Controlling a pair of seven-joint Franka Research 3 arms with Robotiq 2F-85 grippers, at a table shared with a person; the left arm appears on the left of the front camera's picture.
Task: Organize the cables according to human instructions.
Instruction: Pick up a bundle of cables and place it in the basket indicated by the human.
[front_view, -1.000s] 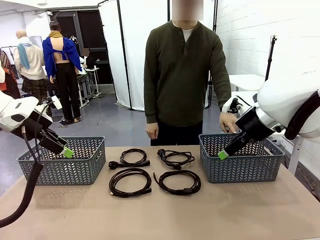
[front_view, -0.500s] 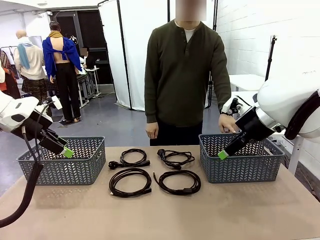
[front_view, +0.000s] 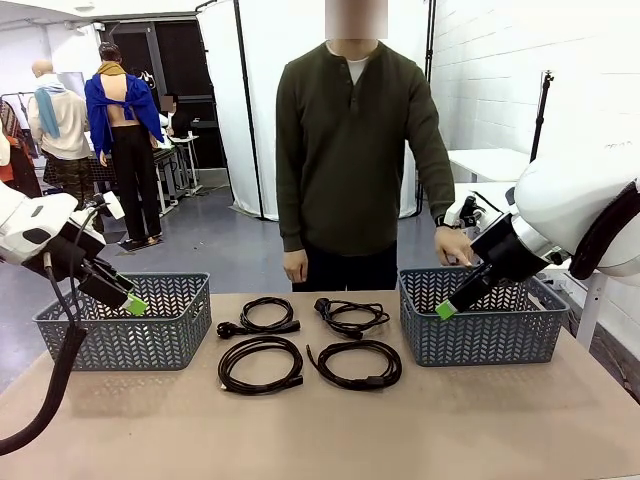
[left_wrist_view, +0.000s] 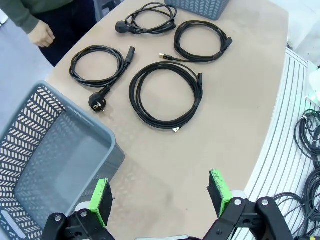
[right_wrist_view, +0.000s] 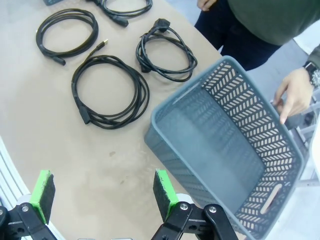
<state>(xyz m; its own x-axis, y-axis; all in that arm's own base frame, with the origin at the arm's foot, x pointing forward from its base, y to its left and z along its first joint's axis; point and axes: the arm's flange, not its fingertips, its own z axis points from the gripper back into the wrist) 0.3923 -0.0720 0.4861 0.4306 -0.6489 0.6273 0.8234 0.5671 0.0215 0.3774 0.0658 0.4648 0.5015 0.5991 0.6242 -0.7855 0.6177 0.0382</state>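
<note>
Four thin black cables (front_view: 305, 340), each wound in a loose flat coil, lie in two rows of two in the middle of the tan desk (front_view: 320, 430). They sit between a grey-blue perforated plastic basket on the left (front_view: 125, 335) and a matching basket on the right (front_view: 480, 340).

The robot's left hand (front_view: 135, 305) hangs in front of the left basket's near right corner. Its green pads are spread wide and nothing is between them. The right hand (front_view: 446, 310) hangs at the right basket's near left corner, also fully spread and empty.

The cables therefore lie inward of both hands, toward the desk's centre and lower down. The near-left coil (front_view: 260, 364) is closest to the left hand, and the near-right coil (front_view: 355, 364) is closest to the right hand. The two far coils sit just behind them, toward the person.

Each coil lies flat, so a grasp would probably have to come from above and pinch across a strand.

The person's hand (front_view: 455, 245) is at the right basket's far rim, which may mark that basket as the destination. Which cable is meant cannot be told. If it is a right-hand coil, the right arm has the shorter reach.
</note>
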